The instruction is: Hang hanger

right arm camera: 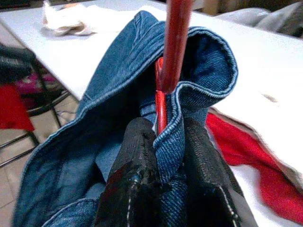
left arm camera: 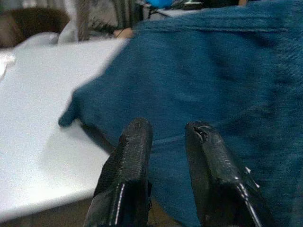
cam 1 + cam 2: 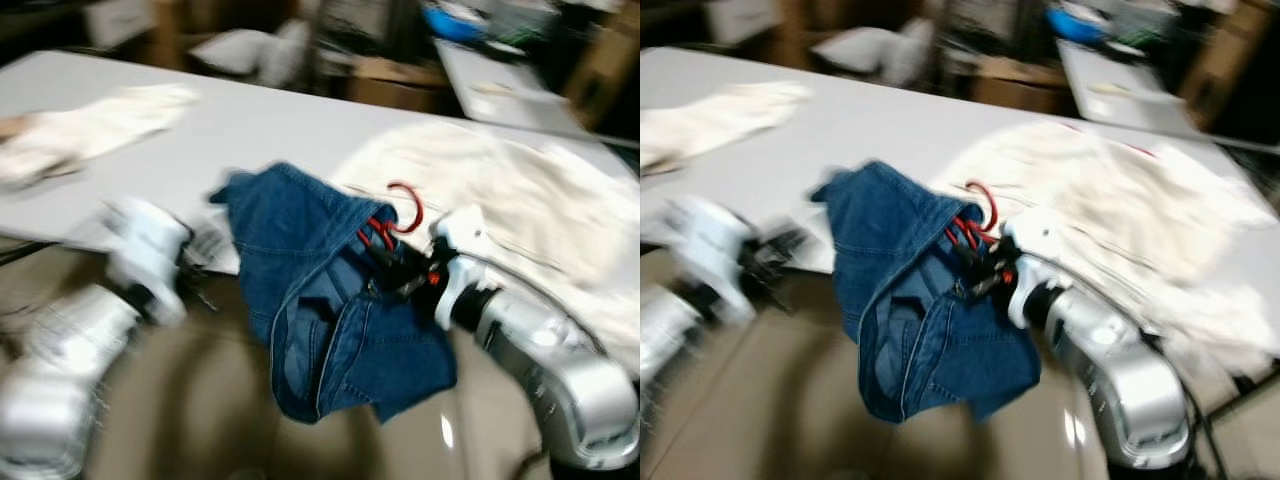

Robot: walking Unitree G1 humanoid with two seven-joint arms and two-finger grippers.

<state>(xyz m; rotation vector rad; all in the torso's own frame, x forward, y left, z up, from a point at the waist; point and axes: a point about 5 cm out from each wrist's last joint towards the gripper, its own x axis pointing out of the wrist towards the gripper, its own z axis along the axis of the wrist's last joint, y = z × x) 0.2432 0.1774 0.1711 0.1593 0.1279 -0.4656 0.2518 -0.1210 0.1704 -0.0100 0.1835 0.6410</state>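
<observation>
A red hanger [image 3: 405, 212] carries blue denim jeans [image 3: 330, 310] that hang off the front edge of a white table [image 3: 240, 125]. My right gripper [image 1: 163, 142] is shut on the hanger's red wire and the denim waistband; its hook [image 1: 176, 42] rises above the fingers. My left gripper [image 2: 168, 137] sits beside the jeans' left side, its fingers [image 2: 135, 151] a little apart with nothing between them, pointing at the denim [image 2: 222, 80].
A cream garment [image 3: 510, 200] is spread on the table to the right, with red cloth [image 1: 251, 156] under it. A white cloth [image 3: 90, 125] lies at the far left. Boxes and clutter stand behind the table. Tan floor lies below.
</observation>
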